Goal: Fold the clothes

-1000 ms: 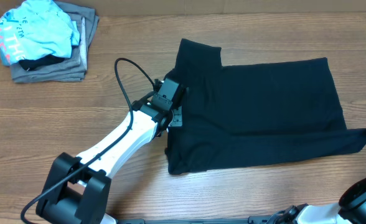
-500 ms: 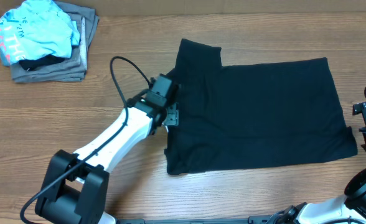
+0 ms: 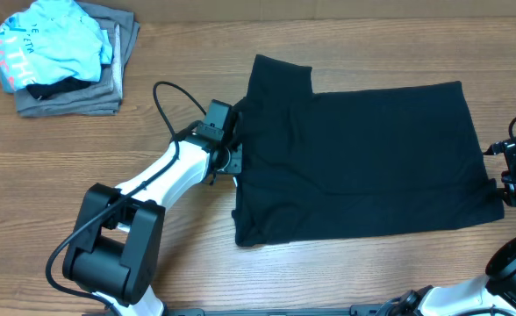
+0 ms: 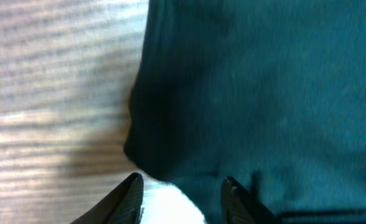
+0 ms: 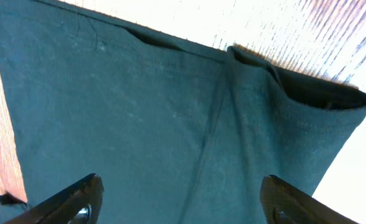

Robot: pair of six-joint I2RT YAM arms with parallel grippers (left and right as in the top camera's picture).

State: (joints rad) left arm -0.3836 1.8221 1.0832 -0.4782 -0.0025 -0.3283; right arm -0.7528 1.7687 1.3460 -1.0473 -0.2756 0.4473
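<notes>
Shirt (image 3: 354,158) edges lie under left claw (image 4: 182,188) and right claw (image 5: 182,198), both spread, empty.

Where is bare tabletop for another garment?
Bare table lies between the clothes pile and the black garment, and below the pile beside the left arm. Crowded: the garment's side edges, at the left gripper and right gripper.

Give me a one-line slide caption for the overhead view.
The left gripper and right gripper flank a black garment spread on a wooden table; a clothes pile sits top left.
</notes>
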